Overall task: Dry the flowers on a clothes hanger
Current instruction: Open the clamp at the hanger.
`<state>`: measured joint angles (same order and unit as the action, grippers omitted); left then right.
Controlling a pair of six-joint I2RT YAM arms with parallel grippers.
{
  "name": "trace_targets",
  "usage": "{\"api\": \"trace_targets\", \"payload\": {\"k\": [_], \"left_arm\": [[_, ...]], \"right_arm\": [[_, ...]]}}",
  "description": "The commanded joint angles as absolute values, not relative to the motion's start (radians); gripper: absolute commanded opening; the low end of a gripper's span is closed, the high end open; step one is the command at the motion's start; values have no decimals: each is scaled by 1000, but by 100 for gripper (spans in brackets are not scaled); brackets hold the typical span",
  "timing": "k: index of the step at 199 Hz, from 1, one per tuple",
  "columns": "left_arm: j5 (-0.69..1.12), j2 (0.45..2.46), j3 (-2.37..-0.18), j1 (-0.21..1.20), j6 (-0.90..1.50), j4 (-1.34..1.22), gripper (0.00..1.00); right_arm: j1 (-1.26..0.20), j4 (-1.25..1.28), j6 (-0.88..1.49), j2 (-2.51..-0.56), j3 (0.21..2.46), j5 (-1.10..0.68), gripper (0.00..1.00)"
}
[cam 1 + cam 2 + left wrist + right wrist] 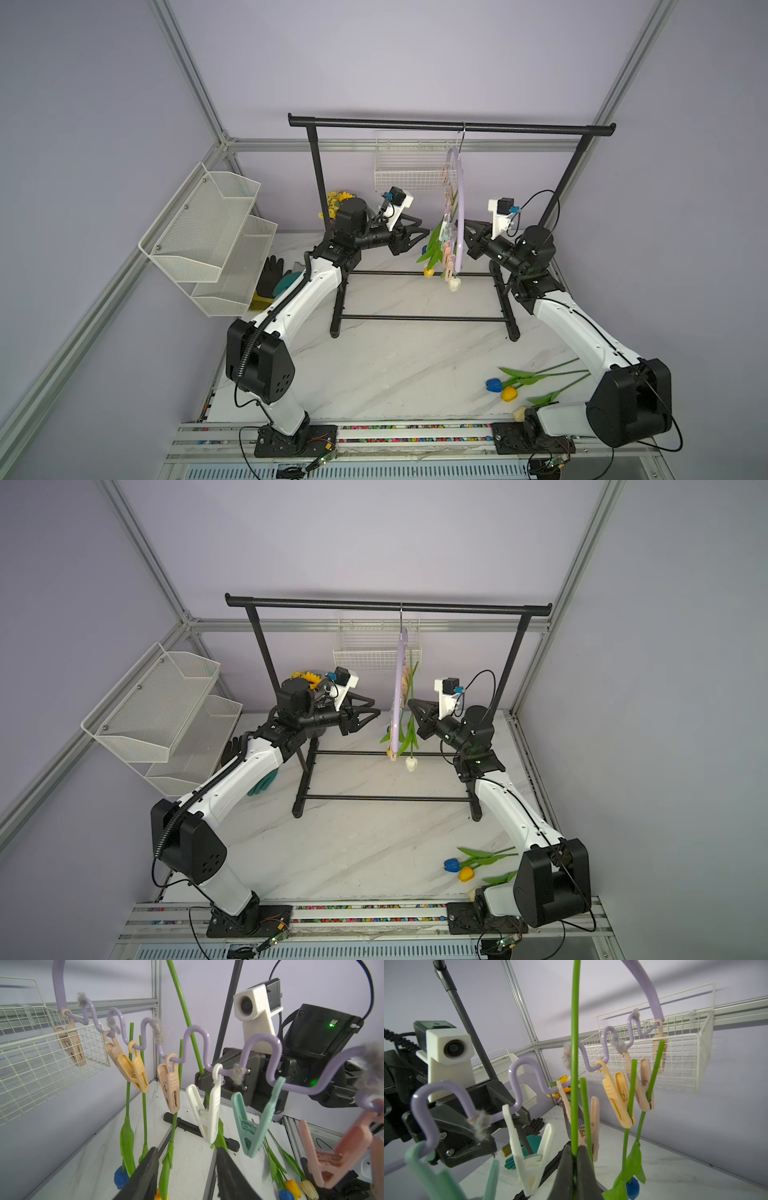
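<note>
With the right fingers [564, 1172] clamped on a tulip stem [575, 1043] just beside the lilac clothes hanger [195, 1032] (3 pegged tulips [127, 1140] hang there), the half-spread, empty left fingers [145, 1174] should pinch the white peg [207, 1109] squarely.

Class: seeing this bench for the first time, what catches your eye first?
A lilac clothes hanger on the black garment rack, tulips pegged to it head down. The right gripper pinches another stem beside it; three loose tulips lie on the table near that arm's base.
</note>
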<state>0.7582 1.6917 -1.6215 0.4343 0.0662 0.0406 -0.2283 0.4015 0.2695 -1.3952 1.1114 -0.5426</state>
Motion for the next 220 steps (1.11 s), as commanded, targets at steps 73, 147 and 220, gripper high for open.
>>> {"api": "trace_targets", "payload": {"k": [73, 147, 220], "left_arm": [[780, 1681, -1683, 434, -28, 131, 53], [828, 1760, -1821, 434, -62, 240, 52], [802, 1798, -1873, 434, -14, 228, 47]], "right_arm": [[-296, 447, 236, -1479, 1185, -530, 0], [-300, 450, 253, -1523, 1234, -575, 0], [-308, 444, 255, -1540, 1255, -611, 0]]}}
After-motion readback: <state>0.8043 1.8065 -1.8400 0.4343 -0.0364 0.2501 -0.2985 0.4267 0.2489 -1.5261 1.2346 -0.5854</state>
